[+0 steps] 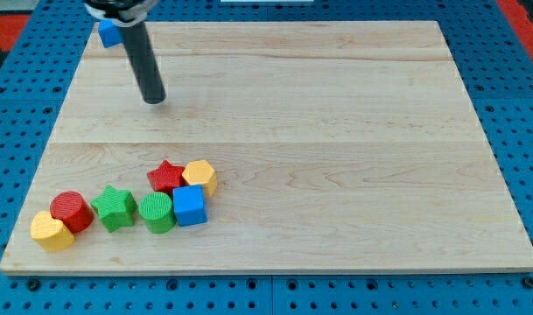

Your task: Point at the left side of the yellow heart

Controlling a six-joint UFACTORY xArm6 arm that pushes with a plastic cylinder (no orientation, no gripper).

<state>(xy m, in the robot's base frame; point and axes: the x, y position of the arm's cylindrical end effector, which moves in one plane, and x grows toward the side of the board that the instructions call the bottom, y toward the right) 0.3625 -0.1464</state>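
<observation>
my tip (154, 101) sits in the upper left of the frame, well apart from the blocks. there's no claw on this rod, so nothing is held. the yellow heart (52, 232) lies at the lower left of the counter (336, 131), touching the red cylinder (72, 211). i judge the approach is only starting; next i'd come down to the heart's left edge.

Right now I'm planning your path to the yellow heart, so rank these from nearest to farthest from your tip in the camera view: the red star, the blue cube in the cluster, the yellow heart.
From my tip, at the view's upper left:
1. Red star, top of the cluster, almost straight below.
2. Blue cube, the cluster's right end.
3. Yellow heart, the cluster's far left end, near the view's bottom.
</observation>
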